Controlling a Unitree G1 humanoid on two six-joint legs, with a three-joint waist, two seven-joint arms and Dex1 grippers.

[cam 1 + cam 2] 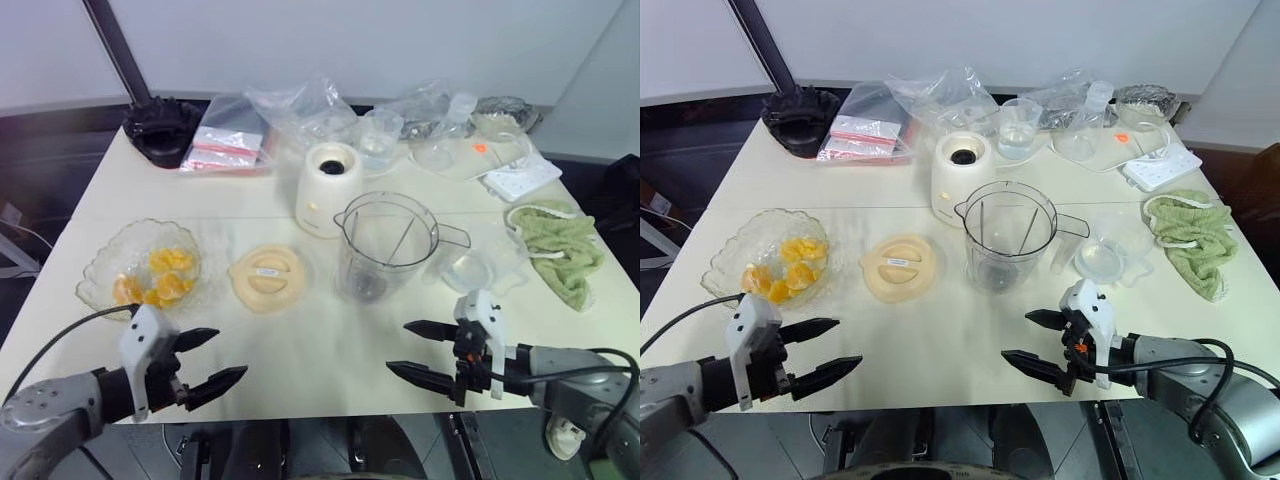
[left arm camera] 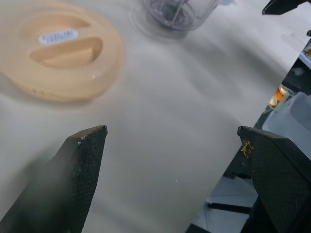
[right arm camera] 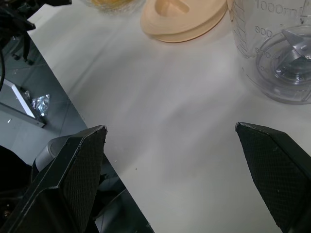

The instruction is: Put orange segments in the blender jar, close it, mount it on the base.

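Orange segments sit in a glass bowl, up ahead of the left gripper, which is wide open and holds nothing. Next comes the round lid, lying flat ahead of that gripper and a bit toward the middle. Then the blender jar stands open and empty (you can see the little blade inside), ahead of the right gripper, just a bit to its inner side. That gripper is wide open and empty too. Behind the jar sits the base. I think no step has begun yet, so the first job is to reach the left gripper forward to the bowl and pinch one soft piece gently. Everything rests on a pale table, with plastic bags at the back, a green cloth far right, and a white wall behind.
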